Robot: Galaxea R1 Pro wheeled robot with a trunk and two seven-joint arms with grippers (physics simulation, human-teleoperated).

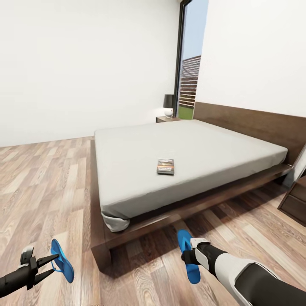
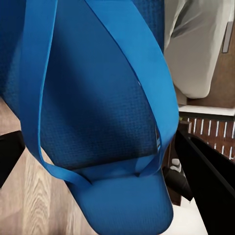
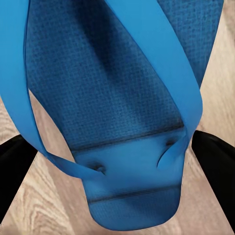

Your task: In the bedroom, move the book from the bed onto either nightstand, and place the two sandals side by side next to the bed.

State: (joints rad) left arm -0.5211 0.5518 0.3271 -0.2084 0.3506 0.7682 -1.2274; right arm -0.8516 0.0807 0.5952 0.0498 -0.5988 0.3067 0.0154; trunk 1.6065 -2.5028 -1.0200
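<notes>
Two sandals, one in my left gripper (image 1: 54, 260) and one in my right gripper (image 1: 185, 255), hang above the floor (image 1: 51, 178) at the bed's (image 1: 182, 157) foot corner, well apart, jaws clamping each. One book (image 1: 165, 166) remains on the mattress; one nightstand (image 1: 166, 119) waits beyond, so nothing seems finished.

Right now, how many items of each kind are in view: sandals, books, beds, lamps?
Sandals: 2, one at the left gripper (sandal), one at the right gripper (sandal)
Books: 1
Beds: 1
Lamps: 1
Total: 5
</notes>
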